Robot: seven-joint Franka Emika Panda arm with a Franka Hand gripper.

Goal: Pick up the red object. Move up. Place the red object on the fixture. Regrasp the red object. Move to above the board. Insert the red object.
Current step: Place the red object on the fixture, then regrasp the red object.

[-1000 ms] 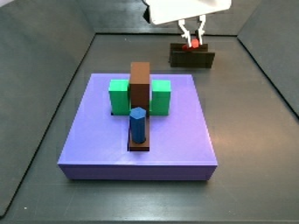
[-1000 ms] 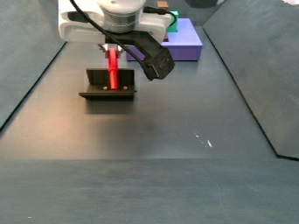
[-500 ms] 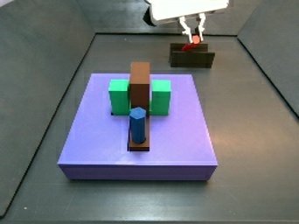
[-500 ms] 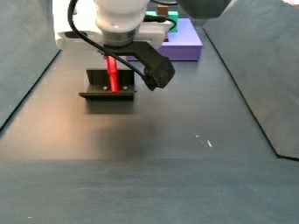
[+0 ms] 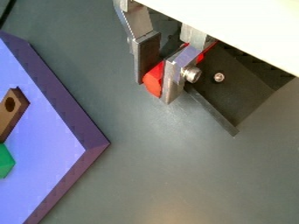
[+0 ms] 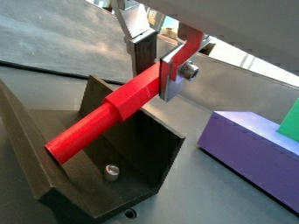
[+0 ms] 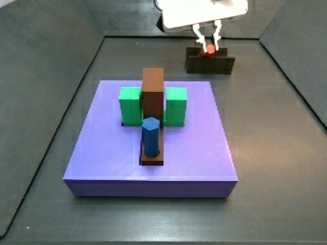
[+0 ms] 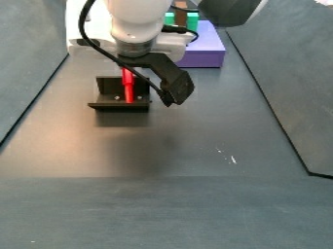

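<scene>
The red object point(image 6: 100, 122) is a thin red peg that slants over the trough of the dark fixture point(image 6: 47, 188). My gripper point(image 6: 146, 80) is shut on its upper end, one finger on each side. A wrist view shows the red object point(image 5: 152, 83) filling the gap between the fingers point(image 5: 179, 77), beside the fixture point(image 5: 246, 92). In a side view the gripper point(image 7: 208, 41) hangs over the fixture point(image 7: 211, 64) at the far end of the floor. In a side view the red object point(image 8: 129, 86) point(image 8: 129, 78) stands out of the fixture point(image 8: 117, 101) under the gripper.
The purple board point(image 7: 179, 158) lies in the middle with a brown bar point(image 7: 153, 88), green blocks point(image 7: 129, 105) and a blue peg point(image 7: 151, 136) on it. Its edge shows in the wrist views point(image 5: 52, 153) point(image 6: 246, 153). Dark walls ring the floor.
The arm has shifted a little over the fixture, and its body now hides more of the red object in a side view. The red object stays at the fixture.
</scene>
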